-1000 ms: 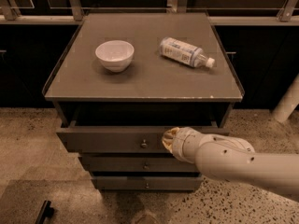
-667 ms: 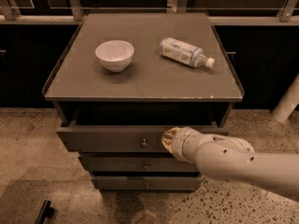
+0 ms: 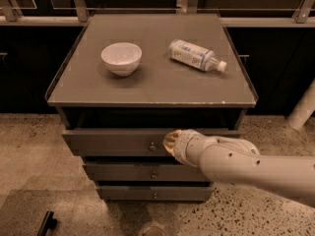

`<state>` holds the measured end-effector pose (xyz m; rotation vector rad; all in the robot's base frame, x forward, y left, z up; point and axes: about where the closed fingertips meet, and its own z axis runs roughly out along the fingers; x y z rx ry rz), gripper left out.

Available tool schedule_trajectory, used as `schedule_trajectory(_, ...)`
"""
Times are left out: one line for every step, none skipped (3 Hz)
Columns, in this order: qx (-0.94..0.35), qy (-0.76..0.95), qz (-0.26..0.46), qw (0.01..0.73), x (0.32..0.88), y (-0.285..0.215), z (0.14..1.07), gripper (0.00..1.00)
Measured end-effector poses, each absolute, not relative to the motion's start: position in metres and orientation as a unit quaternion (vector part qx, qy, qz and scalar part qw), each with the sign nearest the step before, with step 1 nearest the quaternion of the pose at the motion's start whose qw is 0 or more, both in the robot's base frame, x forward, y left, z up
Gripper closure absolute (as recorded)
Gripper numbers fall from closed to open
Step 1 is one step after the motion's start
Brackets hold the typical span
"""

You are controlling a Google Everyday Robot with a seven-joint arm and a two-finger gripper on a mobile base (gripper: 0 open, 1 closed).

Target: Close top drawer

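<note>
From the single camera view we look down on a grey-brown cabinet standing on a speckled stone floor. On its flat top sit a white bowl, upright on the left half, and a clear plastic bottle lying on its side on the right half, cap pointing right. The two are well apart.

Below the top surface, the top drawer stands partly pulled out. Its plain front sits forward of the cabinet frame, and a dark gap shows above it. A small round metal knob marks the centre of the front. Two more drawer fronts lie underneath, the middle drawer and the bottom drawer, each set further back with its own small knob.

A thick white arm enters from the right edge and reaches leftward across the drawers. At its end the gripper is at the top drawer's front, just right of the knob and seemingly touching the wood. We see only its rounded tan tip, so we cannot tell how far it is open, but it is holding nothing.

A dark, narrow object lies on the floor at the lower left.
</note>
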<state>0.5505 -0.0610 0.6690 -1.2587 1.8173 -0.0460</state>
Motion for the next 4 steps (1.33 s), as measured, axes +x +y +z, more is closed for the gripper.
schedule_trajectory(-0.513, 0.727, -0.016, 0.456, 0.5628, -0.0554, 0.6748, 1.0)
schedule_trajectory(-0.513, 0.727, -0.016, 0.456, 0.5628, -0.0553, 0.6748, 1.0)
schedule_trajectory(-0.516, 0.721, -0.013, 0.462, 0.5707, -0.0487, 0.6789, 1.0)
schedule_trajectory(-0.517, 0.72, -0.011, 0.463, 0.5705, -0.0458, 0.6796, 1.0)
